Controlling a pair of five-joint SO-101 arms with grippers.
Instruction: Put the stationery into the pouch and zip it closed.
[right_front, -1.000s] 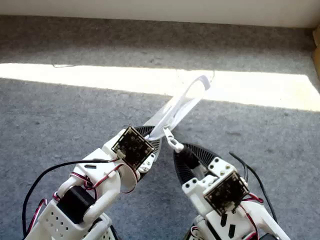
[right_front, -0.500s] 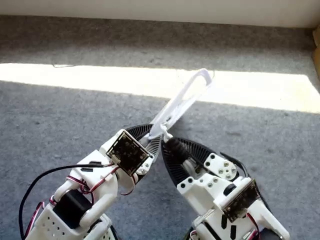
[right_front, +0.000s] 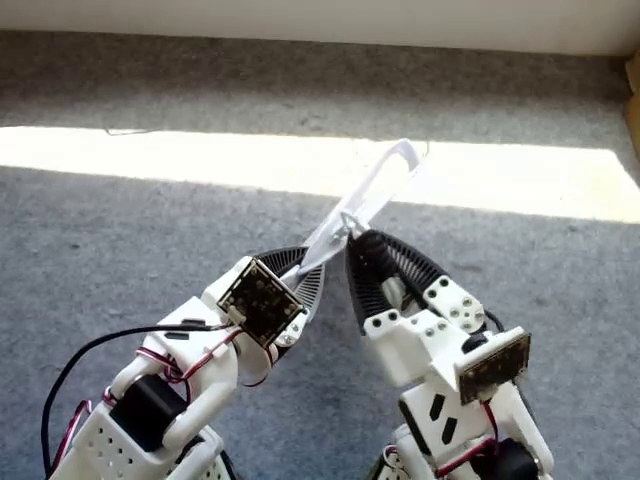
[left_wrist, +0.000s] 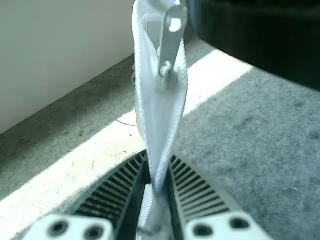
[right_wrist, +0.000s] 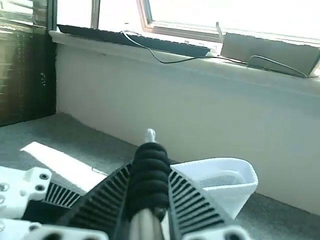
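Fingers (left_wrist: 200, 197) of the left gripper (left_wrist: 159, 170) are clamped on the near end of the white pouch (left_wrist: 156, 115), pinching its flat sides together. That grip holds the pouch up off the grey carpet (right_front: 150, 230), slanting away from the arm like a taut strap. I judge the purpose to be an anchor: with one end fixed and the body stretched straight, the pouch stays steady for the other arm to put the stationery in. The right gripper (right_wrist: 150, 152) sits against the pouch's zip edge, partway along from the clamped end. Its black ribbed fingers are pressed together on a pen-like item with a black ribbed grip, whose small pale tip pokes out just past them. Between the slider and the clamped end the teeth look meshed, while the pouch's far end gapes in an open loop, so the pouch seems still open for loading. Zipping is not yet under way, as the stationery is still in the right gripper, outside the pouch. The next step calls for bringing the stationery to the pouch's open mouth and putting it in, before any zipping. The main risk is the pouch slipping from the clamp or twisting as the stationery goes in.
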